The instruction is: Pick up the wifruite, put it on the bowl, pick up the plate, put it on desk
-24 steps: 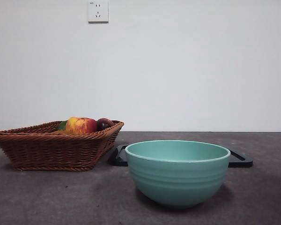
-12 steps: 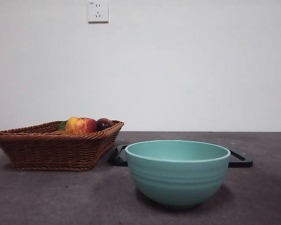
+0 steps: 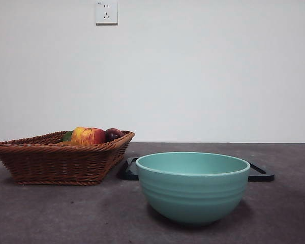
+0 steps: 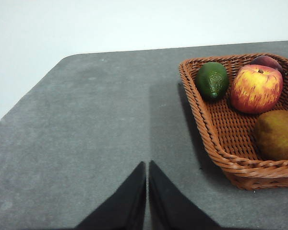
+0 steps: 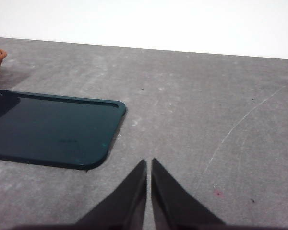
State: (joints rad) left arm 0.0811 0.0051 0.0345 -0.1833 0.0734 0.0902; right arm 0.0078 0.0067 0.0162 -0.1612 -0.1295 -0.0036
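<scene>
The bowl (image 3: pixel 193 187) stands empty on the desk (image 3: pixel 66 213), in front of the tray (image 5: pixel 53 127). Fruit, including the kiwi (image 4: pixel 277 134), lies in the basket (image 4: pixel 216 129). The left gripper (image 4: pixel 147 165) and right gripper (image 5: pixel 149 163) hang above bare desk, jaws pressed together, holding nothing.

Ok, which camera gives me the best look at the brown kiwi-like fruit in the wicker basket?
The left wrist view: the brown fuzzy fruit lies exposed in the brown wicker basket. In the front view the basket's wall hides it; the right wrist view catches only the basket's edge.
</scene>
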